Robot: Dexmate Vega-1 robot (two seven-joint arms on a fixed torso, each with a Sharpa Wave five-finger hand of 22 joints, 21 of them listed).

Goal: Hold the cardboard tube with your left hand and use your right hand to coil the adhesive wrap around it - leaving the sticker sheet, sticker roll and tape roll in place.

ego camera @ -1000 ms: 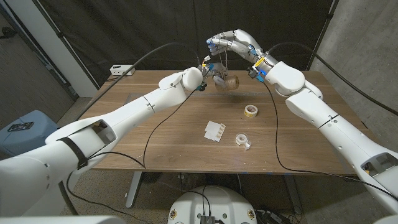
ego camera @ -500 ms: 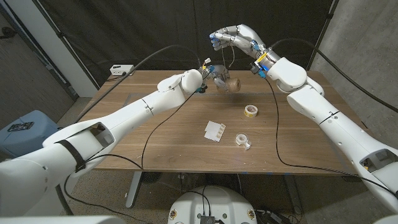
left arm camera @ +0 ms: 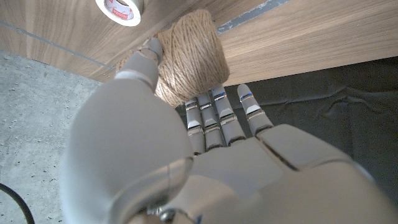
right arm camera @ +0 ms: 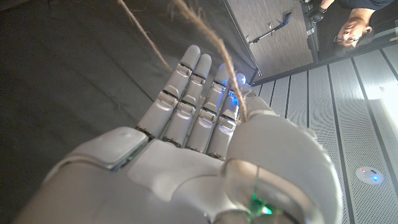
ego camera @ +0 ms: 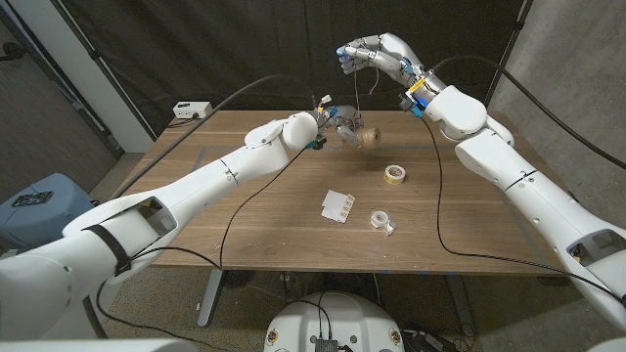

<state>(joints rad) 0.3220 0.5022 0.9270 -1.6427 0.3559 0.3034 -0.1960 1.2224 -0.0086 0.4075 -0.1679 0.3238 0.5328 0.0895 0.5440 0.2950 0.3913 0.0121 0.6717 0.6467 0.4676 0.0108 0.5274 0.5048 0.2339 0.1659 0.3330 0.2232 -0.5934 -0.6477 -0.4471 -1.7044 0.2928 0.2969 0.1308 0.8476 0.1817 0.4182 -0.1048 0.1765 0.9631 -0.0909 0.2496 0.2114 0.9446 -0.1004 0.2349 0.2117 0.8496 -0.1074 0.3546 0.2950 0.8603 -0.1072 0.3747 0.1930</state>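
Twine-wound tube (ego camera: pixel 364 138) gripped in left hand (ego camera: pixel 335 122) above table's (ego camera: pixel 245 215) far edge, strand (ego camera: pixel 360 93) running up to right hand (ego camera: pixel 377 54) pinching it above and slightly right, tube's long axis not readable, right hand next likely drawing strand further up and right.

In the left wrist view, we see the robot's pale grey left hand (left arm camera: pixel 186 149) covering the near side of the brown twine-wound cardboard tube (left arm camera: pixel 189 53), and the white tape roll with red print (left arm camera: pixel 121 9) is cut off by the picture's edge. In the head view, the thin brown strand (ego camera: pixel 358 98) is too fine to trace fully, and we cannot read the small white sticker sheet (ego camera: pixel 338 205).
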